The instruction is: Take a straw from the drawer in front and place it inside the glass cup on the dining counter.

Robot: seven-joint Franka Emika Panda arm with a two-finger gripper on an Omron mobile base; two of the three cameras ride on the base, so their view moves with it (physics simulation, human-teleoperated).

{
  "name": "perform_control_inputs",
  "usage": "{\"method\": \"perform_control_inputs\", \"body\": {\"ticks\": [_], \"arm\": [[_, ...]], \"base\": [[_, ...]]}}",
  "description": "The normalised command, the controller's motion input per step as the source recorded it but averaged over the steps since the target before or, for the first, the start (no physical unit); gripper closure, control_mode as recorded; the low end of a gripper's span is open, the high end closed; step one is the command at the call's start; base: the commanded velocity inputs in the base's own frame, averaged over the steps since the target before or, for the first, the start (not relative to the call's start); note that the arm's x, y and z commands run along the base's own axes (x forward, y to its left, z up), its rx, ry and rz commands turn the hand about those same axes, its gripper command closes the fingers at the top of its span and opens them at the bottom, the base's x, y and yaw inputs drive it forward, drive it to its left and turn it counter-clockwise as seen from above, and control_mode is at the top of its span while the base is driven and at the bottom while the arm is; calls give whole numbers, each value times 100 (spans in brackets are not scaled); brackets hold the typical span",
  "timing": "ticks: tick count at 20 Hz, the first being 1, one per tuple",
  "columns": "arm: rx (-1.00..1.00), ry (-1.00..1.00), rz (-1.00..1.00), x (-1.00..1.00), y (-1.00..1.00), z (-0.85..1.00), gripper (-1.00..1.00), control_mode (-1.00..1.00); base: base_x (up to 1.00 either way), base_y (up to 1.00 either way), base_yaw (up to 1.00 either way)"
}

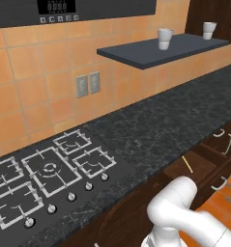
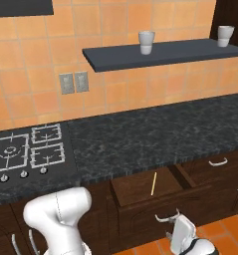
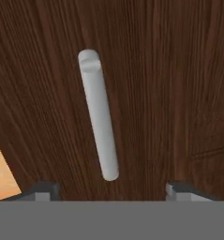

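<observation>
Drawer (image 2: 140, 191) pulled out beneath the black speckled counter (image 2: 155, 137), dark brown wooden box open to the top. Straw (image 2: 153, 184), thin and yellow, lying flat on the drawer floor, roughly front to back, clear of the walls; same straw seen from the other side at the right edge (image 1: 187, 164), inside the open box (image 1: 196, 166). Curved silver handle (image 2: 166, 217) on the drawer front, just above and beside the gripper (image 2: 182, 234), which sits low in front of the drawer face. Up close from the hand: handle (image 3: 99, 115) as a pale grey bar running slantwise across dark wood grain (image 3: 169, 70), centred between the fingertips (image 3: 43, 190), which stand far apart at the bottom corners, touching nothing. Claw released, jaws spread wide, handle free between them. Gas hob (image 1: 44, 176) with its row of knobs at the left of the counter, two wall sockets (image 2: 73, 82) on the orange tiles above. Dark shelf (image 2: 160, 54) higher up, two white cups (image 2: 146, 42) standing on it, well apart.
</observation>
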Motion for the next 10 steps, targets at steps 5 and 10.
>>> {"method": "perform_control_inputs", "body": {"ticks": [5,10], "arm": [[-18,-4,0,-27,8,87,-100,-100],[-28,-1,3,17,37,100,-100,-100]], "base": [[0,0,0],[0,0,0]]}}
